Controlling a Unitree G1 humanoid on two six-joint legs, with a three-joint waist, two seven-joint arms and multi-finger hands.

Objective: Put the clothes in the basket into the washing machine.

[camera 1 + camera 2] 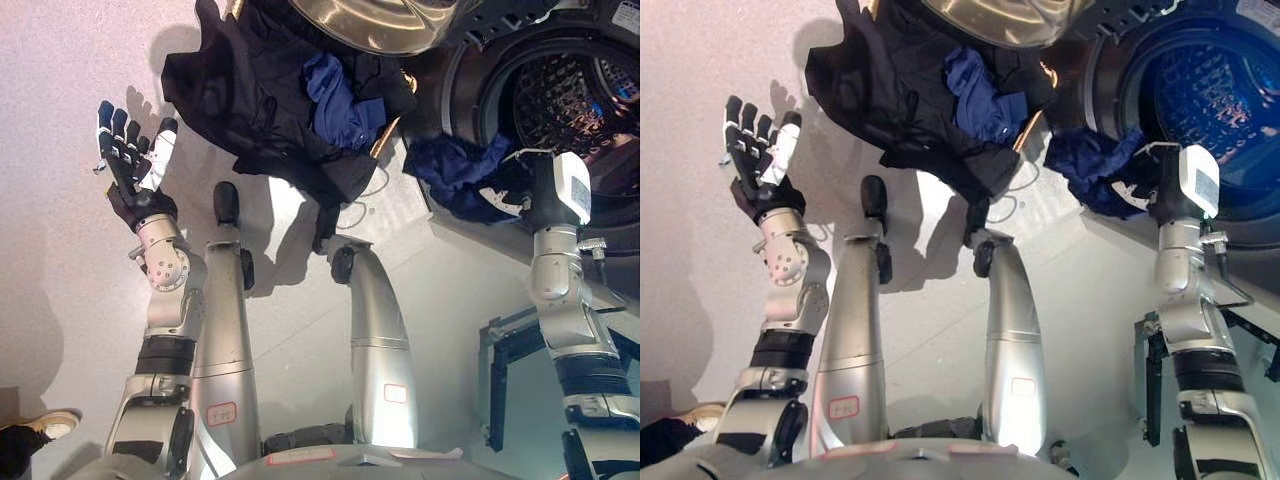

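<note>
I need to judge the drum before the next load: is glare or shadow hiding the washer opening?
Left eye view: the perforated metal drum reads clearly, and the dark blue cloth hangs over its rim by the right hand. Right eye view: the drum is in blue shade. Both views: glare on the shiny open door.

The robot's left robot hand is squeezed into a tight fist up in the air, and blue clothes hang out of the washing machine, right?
Not quite. In the left eye view the left robot hand is open, fingers spread, holding nothing. The rest is right: blue clothes hang from the washing machine.
</note>
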